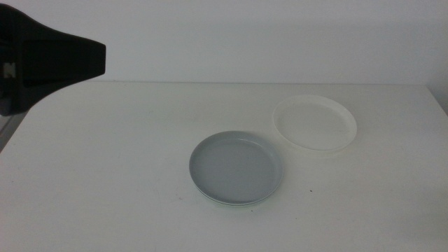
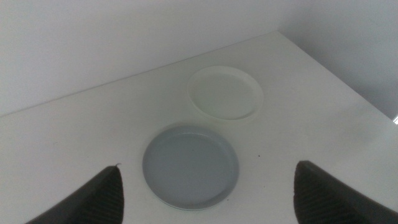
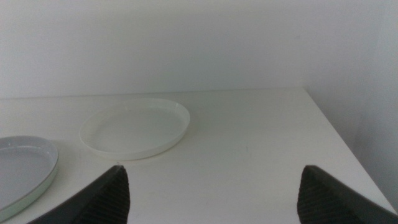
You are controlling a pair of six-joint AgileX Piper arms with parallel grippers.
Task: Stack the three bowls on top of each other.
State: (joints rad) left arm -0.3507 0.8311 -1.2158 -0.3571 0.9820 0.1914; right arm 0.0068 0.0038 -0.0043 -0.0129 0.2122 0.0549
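We see one bowl (image 1: 236,169) in the middle of the table (image 1: 105,175), another bowl (image 1: 314,124) just behind it to the right.

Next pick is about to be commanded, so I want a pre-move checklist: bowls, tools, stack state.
1. White bowl upright, empty, alone on the table: ok.
2. Grey-blue bowl rests on the mint green bowl, of which only a thin edge shows: ok, apparently.
3. Left tool open, facing the grey-blue bowl: ok.
4. Right tool open, facing the white bowl: ok.
5. All three bowls stacked: not ok, white bowl not yet on the stack.
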